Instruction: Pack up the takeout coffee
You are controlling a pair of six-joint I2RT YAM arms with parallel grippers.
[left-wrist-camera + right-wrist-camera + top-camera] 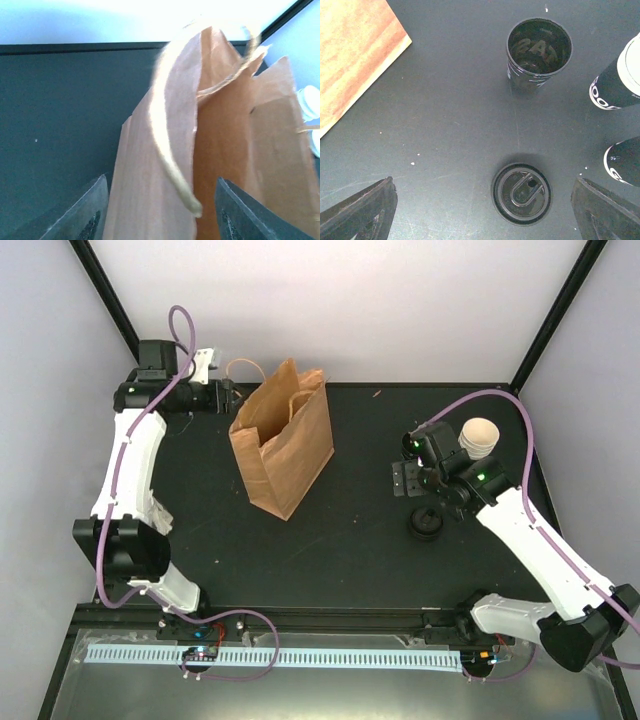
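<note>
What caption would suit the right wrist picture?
Open right claw above a black lid, a dark cup beyond, brown paper bag at upper left.

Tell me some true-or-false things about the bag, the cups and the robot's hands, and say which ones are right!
1. The brown paper bag stands upright on the table. True.
2. The black lid sits on a cup. False: it lies flat on the table, on its own.
3. The right gripper is open and holds nothing. True.
4. The black cup with the dark inside lies on its side. False: it stands upright.
5. The left gripper is squeezing a cup. False: its jaws stand open at the top of the bag.
</note>
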